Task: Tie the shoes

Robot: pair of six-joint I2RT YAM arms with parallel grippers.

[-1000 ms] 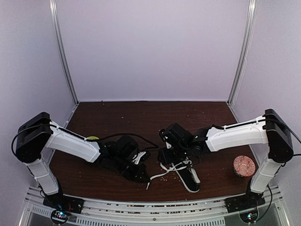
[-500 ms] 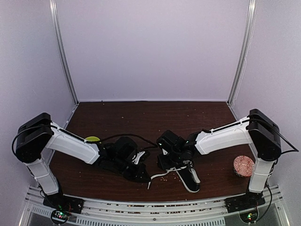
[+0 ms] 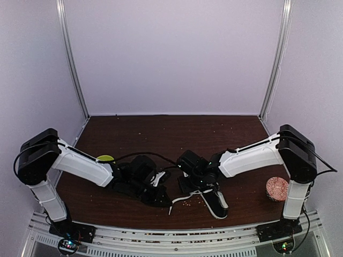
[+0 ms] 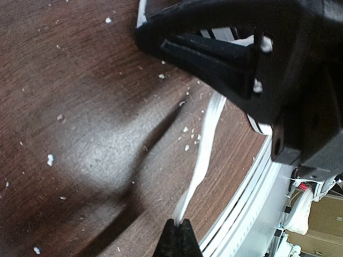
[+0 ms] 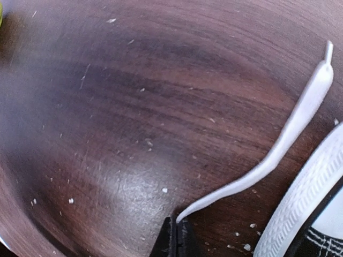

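Looks like the right gripper (image 5: pixel 176 233) has pulled in leftward over the last second and gone from gaping to pinched tight on a flat white lace end (image 5: pixel 278 152), just beside the ribbed white sole (image 5: pixel 297 211). Same deal with the left gripper (image 4: pixel 178 233): clamped on the other flat white lace strand (image 4: pixel 206 136), low over the dark brown wooden table (image 3: pixel 134 134). Parked near the front edge between the arms: black canvas low-top sneaker with white rubber sole and toe cap (image 3: pixel 216 203). No cross, no knot, no loops yet, so barely started. Just both ends grabbed, with the crossing and the whole bow left to do.
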